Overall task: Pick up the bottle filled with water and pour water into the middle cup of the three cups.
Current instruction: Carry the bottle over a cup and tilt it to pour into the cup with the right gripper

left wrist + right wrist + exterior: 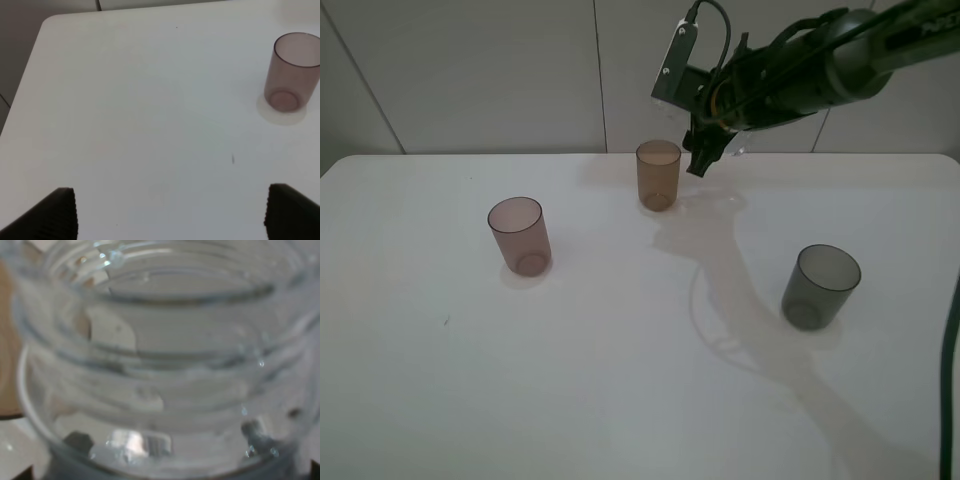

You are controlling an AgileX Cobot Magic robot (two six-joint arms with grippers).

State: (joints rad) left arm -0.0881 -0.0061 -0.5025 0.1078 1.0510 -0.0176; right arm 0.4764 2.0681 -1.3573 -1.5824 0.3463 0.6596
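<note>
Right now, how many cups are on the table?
3. The pink cup stands on the left, the amber cup at the back middle beside the right pincer holding the bottle, and the grey cup on the right, nearer the front. None looks hidden.

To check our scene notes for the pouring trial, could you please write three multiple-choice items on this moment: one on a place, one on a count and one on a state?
1. Which tumbler stands nearest the right pincer?
A. the mauve-pink one
B. the dark grey one
C. the translucent amber-brown plastic tumbler

2. How many plastic tumblers stand on the white table?
A. two
B. three
C. four

3. How is the left pincer?
A. open and empty
B. shut on a tumbler
C. holding a bottle

Answers:
1 C, the pincer hangs close beside it in the high view.
2 B, three show there.
3 A, its fingers stand wide apart over bare table.
</note>
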